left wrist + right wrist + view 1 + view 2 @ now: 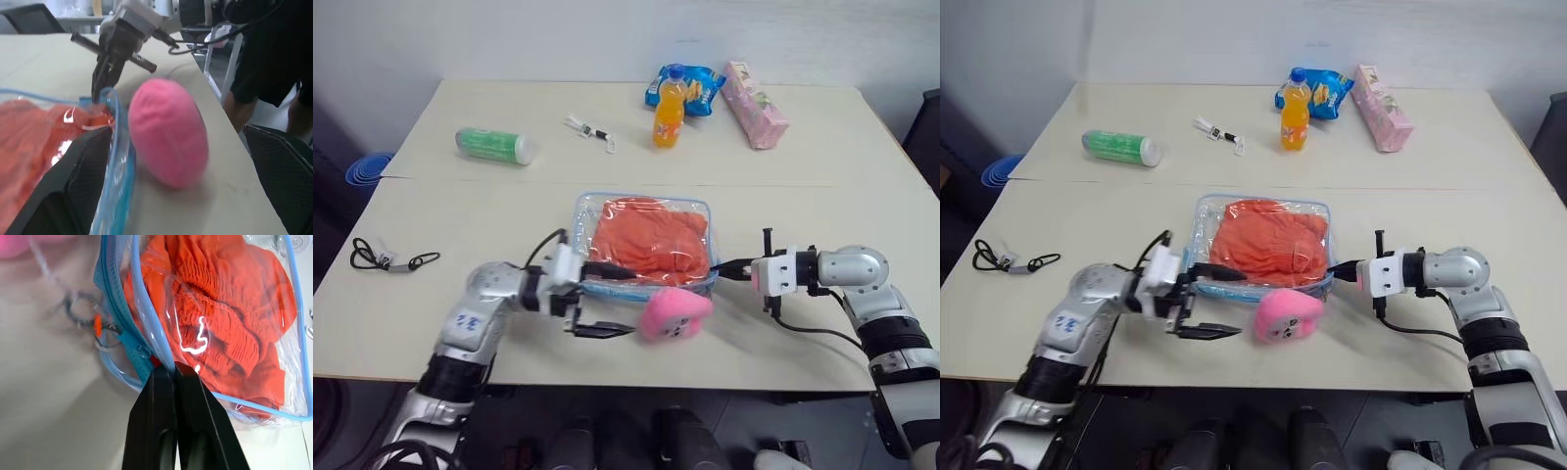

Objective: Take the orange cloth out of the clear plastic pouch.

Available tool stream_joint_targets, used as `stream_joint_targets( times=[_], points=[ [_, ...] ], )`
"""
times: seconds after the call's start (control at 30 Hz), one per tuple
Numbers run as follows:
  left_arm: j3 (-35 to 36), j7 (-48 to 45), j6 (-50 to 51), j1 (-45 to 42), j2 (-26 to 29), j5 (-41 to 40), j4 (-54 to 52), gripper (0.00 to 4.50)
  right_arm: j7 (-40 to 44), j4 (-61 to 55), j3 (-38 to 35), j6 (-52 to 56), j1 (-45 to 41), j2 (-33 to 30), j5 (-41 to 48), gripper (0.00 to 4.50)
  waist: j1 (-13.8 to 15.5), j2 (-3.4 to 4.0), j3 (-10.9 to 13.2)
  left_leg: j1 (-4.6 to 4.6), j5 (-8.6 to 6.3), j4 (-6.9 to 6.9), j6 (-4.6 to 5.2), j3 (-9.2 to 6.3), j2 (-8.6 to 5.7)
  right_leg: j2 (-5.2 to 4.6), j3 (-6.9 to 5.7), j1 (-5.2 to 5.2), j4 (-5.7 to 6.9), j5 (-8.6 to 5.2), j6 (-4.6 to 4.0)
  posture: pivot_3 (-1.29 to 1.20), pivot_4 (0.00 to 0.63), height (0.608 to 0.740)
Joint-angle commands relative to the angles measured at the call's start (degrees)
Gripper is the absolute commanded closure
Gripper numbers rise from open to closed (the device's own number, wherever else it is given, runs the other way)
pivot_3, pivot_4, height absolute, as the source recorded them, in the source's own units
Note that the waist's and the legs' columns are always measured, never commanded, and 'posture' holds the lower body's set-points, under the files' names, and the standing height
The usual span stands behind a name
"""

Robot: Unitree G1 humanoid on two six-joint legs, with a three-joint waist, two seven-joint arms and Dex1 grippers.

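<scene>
**Right hand pinching the pouch's corner, left hand wide open at the other end**

So the right hand had its two black fingers pressed together on the light-blue edging of the clear plastic pouch, right at the near corner on the robot's right side where the zipper tape runs. Looked like a pinch on the rim itself, not on the fabric inside. The left hand was spread wide, pointing across toward the right: its upper finger lay along the pouch's near edge, the lower one hung over bare worktop on the near side.

The orange cloth was fully inside the pouch, which lay flat mid-worktop with its long side running left to right, between the two hands. So the cloth sat just past both sets of fingertips, away from the robot. I'd guess the left hand is the one that has to go in after it while the right keeps the rim anchored.

Materials: the pouch is glossy see-through film with glare streaks, a soft floppy rim, rounded corners. The cloth is crinkly, gathered, bunched in folds, so it should catch easily once pinched.

A pink plush toy, rounded and fuzzy, was touching the pouch's near edge just off the left hand's fingertips, right where that hand was reaching to grab it.
</scene>
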Motion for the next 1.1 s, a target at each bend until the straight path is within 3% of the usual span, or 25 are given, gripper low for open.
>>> stream_joint_targets(
  times=[0.03, 0.13, 0.23, 0.37, 0.5, 0.67, 0.9, 1.1],
  points=[
    [-5.44, 4.09, -0.14, -3.35, -2.64, 6.73, 2.02, 0.0, 0.29, -1.95, -0.45, 1.51, 1.15, -0.36, 2.03, 4.46, 0.03, 0.0, 0.0, 0.0, 0.0, 0.0, 0.0, 0.0, 0.0, 0.01, 0.0, 0.0, -0.01, 0.0, 0.0, 0.0, 0.15, 0.74],
    [-9.48, 5.4, -3.03, -5.39, -3.91, 12.44, 5.63, 0.0, 0.14, -2.85, -0.58, 2.54, 1.63, -0.31, 2.44, 4.46, -0.02, 0.0, 0.0, 0.03, 0.01, 0.02, -0.02, 0.03, 0.0, 0.03, 0.02, 0.0, 0.04, 0.0, 0.0, 0.0, 0.15, 0.74],
    [-11.33, 8.18, -1.94, -7.02, -6.2, 15.21, 7.67, 0.6, -0.19, -3.68, -0.79, 3.57, 2.15, -0.22, 2.83, 4.5, -0.04, 0.0, 0.0, 0.05, 0.03, 0.01, -0.04, 0.03, 0.01, 0.05, 0.04, -0.02, 0.07, 0.0, 0.0, 0.0, 0.15, 0.74],
    [-10.5, 6.92, -1.46, -6.4, -6.97, 13.49, 5.96, 1.79, -0.24, -4.54, -0.87, 3.71, 2.91, -0.6, 2.82, 4.5, 0.01, 0.0, 0.0, 0.03, 0.03, 0.02, -0.06, 0.03, 0.01, 0.03, 0.05, -0.03, 0.08, 0.0, 0.0, 0.0, 0.15, 0.74],
    [-8.42, 3.89, -1.19, -4.67, -4.05, 11.11, 3.93, 3.03, -0.03, -3.75, -1.23, 3.06, 2.95, -1.39, 2.96, 4.5, -0.07, 0.01, 0.0, 0.04, 0.04, 0.02, -0.06, 0.03, 0.01, 0.03, 0.05, -0.03, 0.07, 0.0, 0.0, 0.0, 0.15, 0.74],
    [-2.43, -0.48, -0.6, -2.3, 3.46, 6.75, 4.19, 4.25, -0.17, -2.7, -1.68, 2.76, 2.63, -2.07, 3.13, 4.5, -0.09, 0.01, 0.0, 0.05, 0.06, 0.01, -0.1, 0.0, 0.01, 0.03, 0.03, -0.03, 0.08, 0.0, 0.0, 0.0, 0.15, 0.74],
    [9.2, -4.98, -1.56, -0.15, 12.91, 1.63, 11.83, 4.35, 0.91, -2.31, -2.47, 2.23, 3.42, -3.11, 5.03, 4.5, -0.08, 0.01, 0.0, 0.03, 0.05, 0.02, -0.09, -0.02, 0.01, 0.0, -0.01, -0.02, 0.04, 0.0, 0.0, 0.0, 0.15, 0.74],
    [14.57, -6.41, -3.42, -0.63, 19.42, 2.59, 24.6, 4.35, 0.96, -1.89, -2.71, 0.76, 4.46, -4.18, 6.03, 4.5, -0.03, 0.02, 0.0, 0.02, 0.03, 0.0, -0.05, -0.04, 0.01, -0.02, -0.04, -0.01, 0.02, 0.0, 0.0, 0.0, 0.15, 0.74]
  ],
)
